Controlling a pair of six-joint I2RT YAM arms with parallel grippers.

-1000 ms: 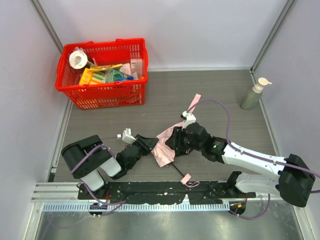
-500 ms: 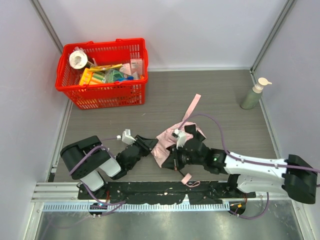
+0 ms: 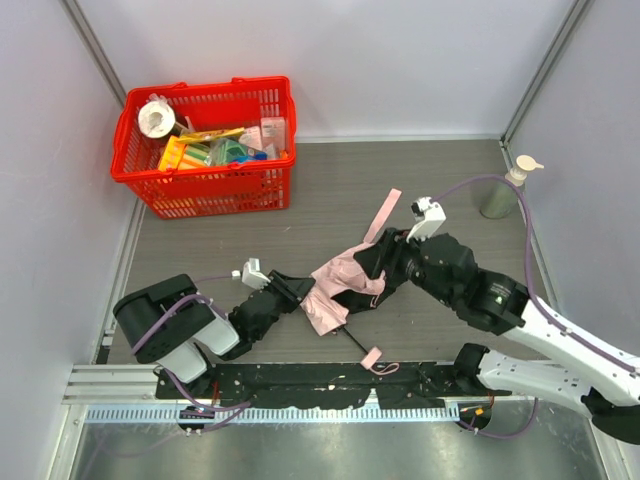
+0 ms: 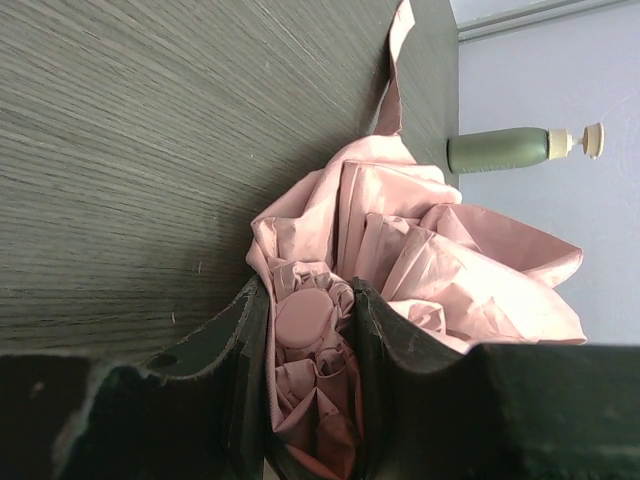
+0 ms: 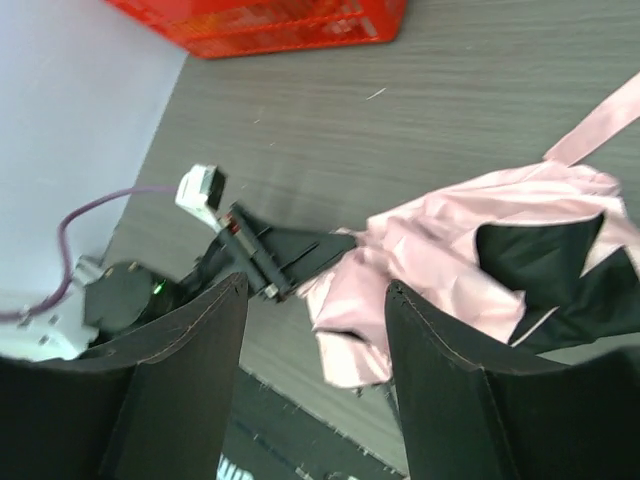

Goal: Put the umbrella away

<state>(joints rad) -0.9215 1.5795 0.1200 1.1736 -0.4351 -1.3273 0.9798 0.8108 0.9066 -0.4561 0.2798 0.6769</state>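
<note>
Red basket (image 3: 205, 185): is sitting at the far left of the table (image 3: 440, 170), close to the back wall. It is holding mixed packages and standing well apart from the umbrella.

Left gripper (image 3: 300, 293): is lying low along the table and reaching rightward. In the left wrist view its fingers (image 4: 245, 335) are clenching the bunched end of the umbrella, with pink folds pressed between both pads.

Umbrella (image 3: 345, 285): is lying on the table in the near middle, between the two grippers. Its pale pink canopy is bunching up in loose, crumpled folds.

Black shaft (image 3: 350, 338): is sticking out of the fabric toward the near edge and ending at the pink handle (image 3: 371, 357).

Fabric strap (image 3: 386, 213): is trailing from the canopy toward the back wall, flat on the table.

Right gripper (image 3: 385, 262): is hovering at the right side of the canopy. In the right wrist view its fingers (image 5: 200, 340) are standing spread apart and gripping nothing, with fabric showing below the gap. Whether a fingertip is brushing the cloth cannot be told.

Green bottle (image 3: 503, 192): is standing upright at the far right, well apart from the umbrella.
</note>
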